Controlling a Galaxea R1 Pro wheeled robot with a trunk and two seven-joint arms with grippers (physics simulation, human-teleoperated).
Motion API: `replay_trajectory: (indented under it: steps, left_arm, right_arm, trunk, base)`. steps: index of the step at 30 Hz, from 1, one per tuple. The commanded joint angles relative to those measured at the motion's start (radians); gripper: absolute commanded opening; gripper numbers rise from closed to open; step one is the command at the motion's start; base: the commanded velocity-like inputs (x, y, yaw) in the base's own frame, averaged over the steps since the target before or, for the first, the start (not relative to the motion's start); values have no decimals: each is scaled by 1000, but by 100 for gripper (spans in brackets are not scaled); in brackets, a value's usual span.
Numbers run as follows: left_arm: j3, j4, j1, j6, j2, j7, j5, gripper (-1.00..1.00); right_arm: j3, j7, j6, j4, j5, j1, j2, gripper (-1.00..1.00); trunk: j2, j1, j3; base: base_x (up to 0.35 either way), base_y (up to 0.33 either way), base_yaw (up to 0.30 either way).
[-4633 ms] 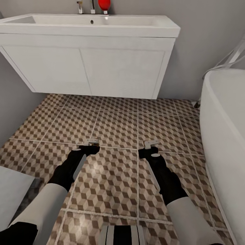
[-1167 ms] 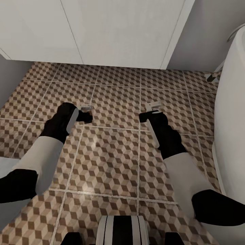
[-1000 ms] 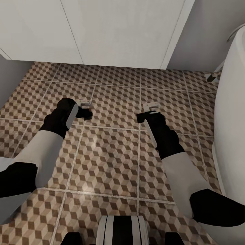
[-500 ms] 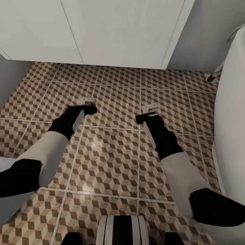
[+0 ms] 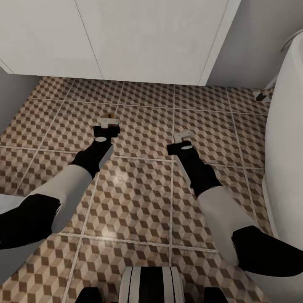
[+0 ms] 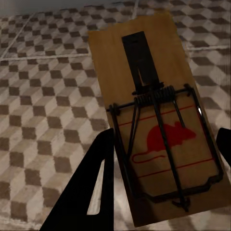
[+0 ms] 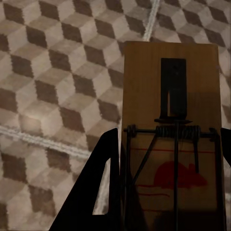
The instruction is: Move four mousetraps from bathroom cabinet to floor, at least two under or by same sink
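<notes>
The left gripper (image 6: 161, 192) is clamped on a mousetrap (image 6: 154, 113), its black fingers (image 6: 91, 187) pressed against the two long edges of the wooden slab. The trap sticks out past the fingertips over the bathroom floor (image 6: 43, 96). Its top face carries a black wire spring, a hold-down bar, a dark metal tongue, and a red printed mouse silhouette with thin red lines around it; no lettering can be read. In the head view this gripper (image 5: 108, 123) hangs low over the floor tiles (image 5: 139, 193), with a small brown tip of the trap (image 5: 110, 114) showing just beyond it.

The right gripper (image 7: 168, 192) is likewise closed on a second mousetrap (image 7: 169, 110), one black finger (image 7: 98, 183) against its long edge. This trap bears the same wire spring, dark tongue and red mouse print, again with no readable writing. In the head view the right gripper (image 5: 183, 138) is held over the tiles, well apart from the left one.

The floor shows its brown, beige and white cube pattern with pale grout lines. Beyond both grippers stand the white vanity doors (image 5: 147, 38), raised off the floor. A white bathtub (image 5: 286, 139) curves along the robot's right side, and a grey wall (image 5: 10, 99) runs along its left.
</notes>
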Motion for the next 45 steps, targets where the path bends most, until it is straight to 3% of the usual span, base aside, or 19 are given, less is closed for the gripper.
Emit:
replay_trajectory:
  steps: [1,6,10,21,36,45]
  left_arm:
    - [-26,5,-1,-19,-1,19,6,-100]
    - [-50,33,-1,-55,-7,45,10,-100]
    - [-53,76,-1,-60,-10,43,13,-100]
    - [-53,151,-1,-59,-38,5,17,-100]
    - [-52,155,3,-61,-39,-5,26,-100]
    - [-54,156,9,-61,-40,-3,25,-100]
  right_arm:
    - [2,1,6,3,10,-5,0,-100]
    - [2,1,4,9,12,-23,0,-100]
    - [2,1,3,33,13,-78,-3,-100]
    - [2,-1,-104,257,29,-216,-7,-100]
    - [4,7,-203,288,24,-231,-5,-100]
    - [5,98,-231,284,29,-231,-8,-100]
  trunk:
    - [0,0,-1]
    - [0,0,-1]
    - [0,0,-1]
    - [0,0,-1]
    - [0,0,-1]
    - [0,0,-1]
  base:
    - [0,0,0]
    - [0,0,0]
    - [0,0,0]
    - [0,0,0]
    - [0,0,0]
    - [0,0,0]
